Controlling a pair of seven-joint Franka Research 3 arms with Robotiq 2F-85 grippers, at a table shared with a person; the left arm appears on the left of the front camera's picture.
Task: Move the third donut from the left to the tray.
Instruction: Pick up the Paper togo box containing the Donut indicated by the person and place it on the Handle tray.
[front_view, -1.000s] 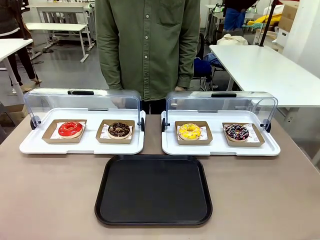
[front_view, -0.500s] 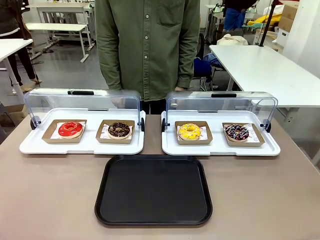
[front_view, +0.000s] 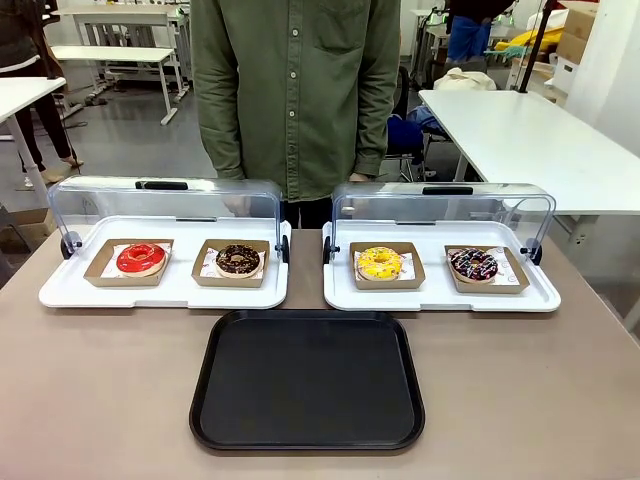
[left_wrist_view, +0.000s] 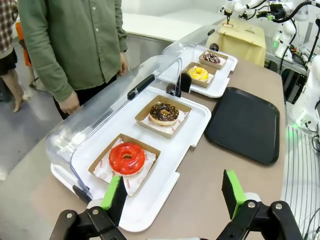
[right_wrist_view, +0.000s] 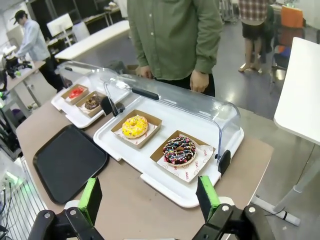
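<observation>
The third donut (front_view: 380, 263), yellow-iced with yellow-orange sprinkles, rests in a brown cardboard holder on the right white tray; it is also the near-left donut (right_wrist_view: 135, 126) in the right wrist view and lies far off (left_wrist_view: 199, 73) in the left wrist view. The black tray (front_view: 308, 380) lies flat in front of the two white trays, bare (right_wrist_view: 67, 160) (left_wrist_view: 246, 122). My left gripper (left_wrist_view: 172, 196) hangs open above the table's left end, near the red donut (left_wrist_view: 127, 157). My right gripper (right_wrist_view: 150, 196) hangs open above the right end, near the sprinkled dark donut (right_wrist_view: 178, 150).
Two white trays (front_view: 165, 290) (front_view: 440, 295) have clear lids swung up at the back. A red donut (front_view: 141, 258), a chocolate donut (front_view: 238, 260) and a dark sprinkled donut (front_view: 473, 264) sit in holders. A person in a green shirt (front_view: 295, 90) stands at the far edge.
</observation>
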